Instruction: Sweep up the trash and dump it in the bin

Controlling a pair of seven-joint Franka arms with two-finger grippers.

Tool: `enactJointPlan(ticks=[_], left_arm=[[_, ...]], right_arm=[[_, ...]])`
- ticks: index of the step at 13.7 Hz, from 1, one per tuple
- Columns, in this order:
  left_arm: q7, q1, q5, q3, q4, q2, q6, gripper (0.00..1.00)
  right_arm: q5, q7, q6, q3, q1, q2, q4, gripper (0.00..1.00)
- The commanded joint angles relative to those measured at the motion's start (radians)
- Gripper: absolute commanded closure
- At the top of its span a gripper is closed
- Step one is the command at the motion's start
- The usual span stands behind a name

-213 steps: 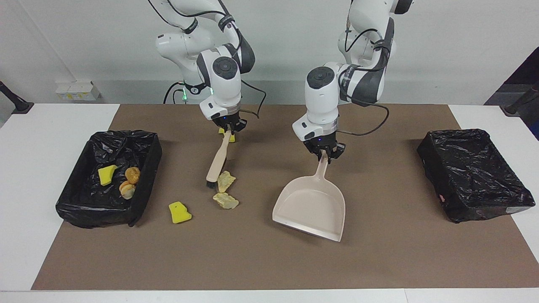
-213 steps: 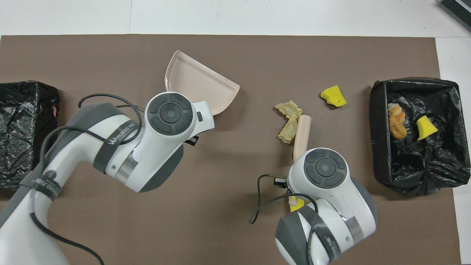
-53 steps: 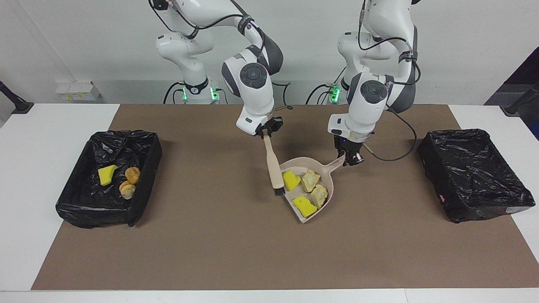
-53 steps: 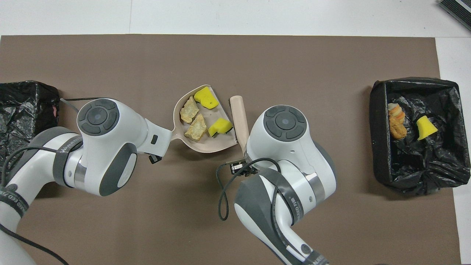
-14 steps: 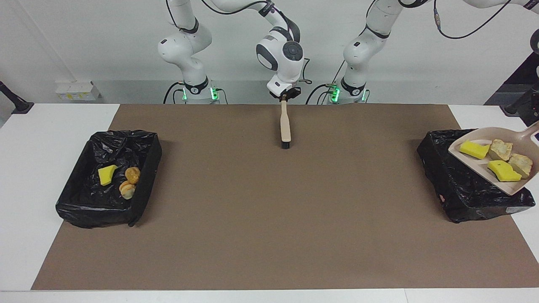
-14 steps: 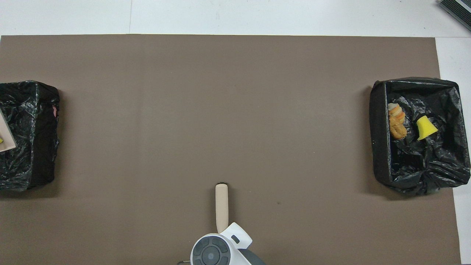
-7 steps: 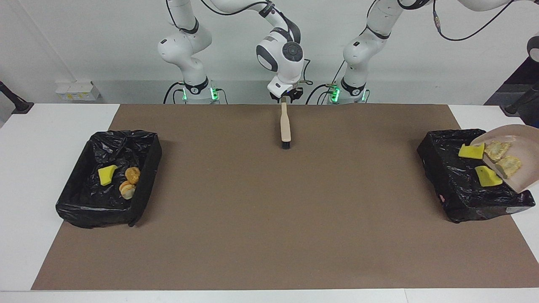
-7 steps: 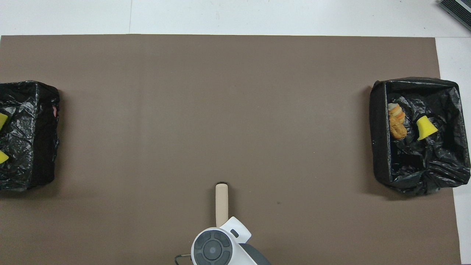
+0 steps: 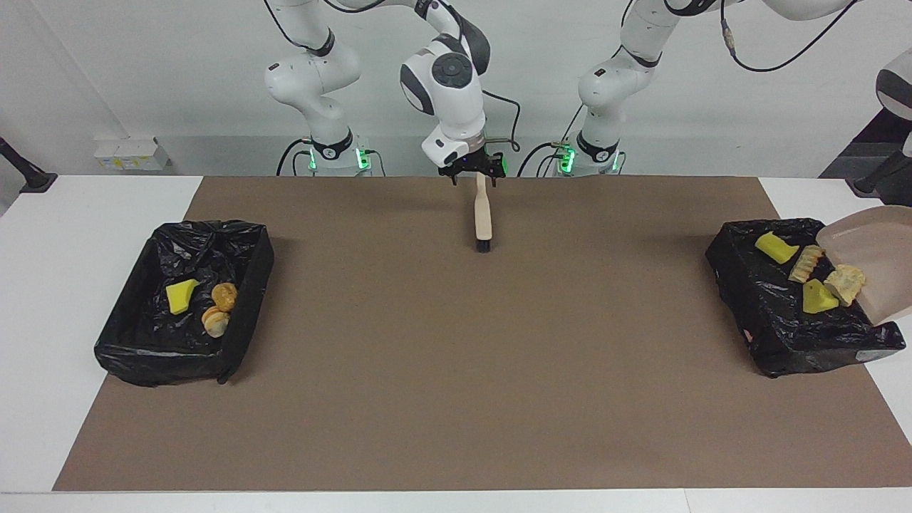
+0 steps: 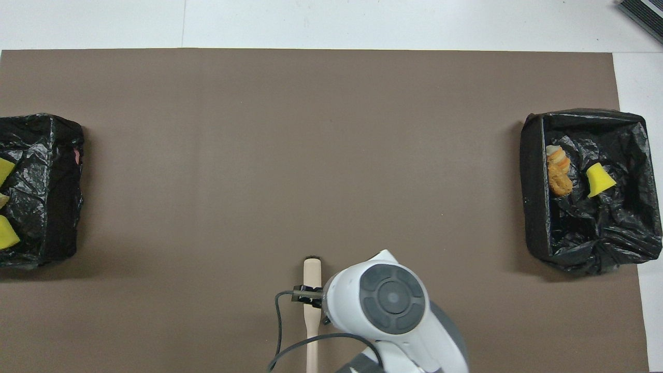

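While the tilted beige plastic dustpan [image 9: 880, 260] hangs over the black-lined bin [image 9: 748, 299] at the left arm's end, yellow and beige trash lumps [image 9: 809, 274] lie inside; left tool off-frame, clenched. Right tool [image 9: 473, 171] spread over the beige brush [image 9: 483, 214].

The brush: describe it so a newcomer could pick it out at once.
On the brown mat, look midway between the two black-lined bins, at the edge nearest the robots. The brush lies there, a slim beige stick with dark bristles at its end, its handle under the open right gripper. Nothing else lies on the mat between the bins.
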Motion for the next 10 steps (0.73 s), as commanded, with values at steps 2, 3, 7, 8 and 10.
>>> enactJointPlan(ticks=[2,3,7,8,10], left_arm=[[0.015,-0.079,0.077,0.008,0.008,-0.033,-0.064,1.0],[0.015,-0.098,0.082,0.008,0.008,-0.045,-0.09,1.0],[0.017,-0.151,0.07,0.003,0.008,-0.092,-0.179,1.0],[0.017,-0.161,0.068,0.003,0.008,-0.096,-0.191,1.0],[0.017,-0.156,0.067,0.006,0.01,-0.096,-0.185,1.0]], right_arm=[[-0.006,-0.036,-0.279,-0.004,-0.232,-0.033,0.198,0.0],[-0.013,-0.103,-0.361,-0.004,-0.298,-0.026,0.262,0.0],[-0.169,-0.314,-0.493,-0.006,-0.428,-0.022,0.401,0.0],[-0.212,-0.325,-0.5,-0.008,-0.438,-0.014,0.423,0.0],[-0.23,-0.331,-0.498,-0.006,-0.501,-0.006,0.448,0.0]])
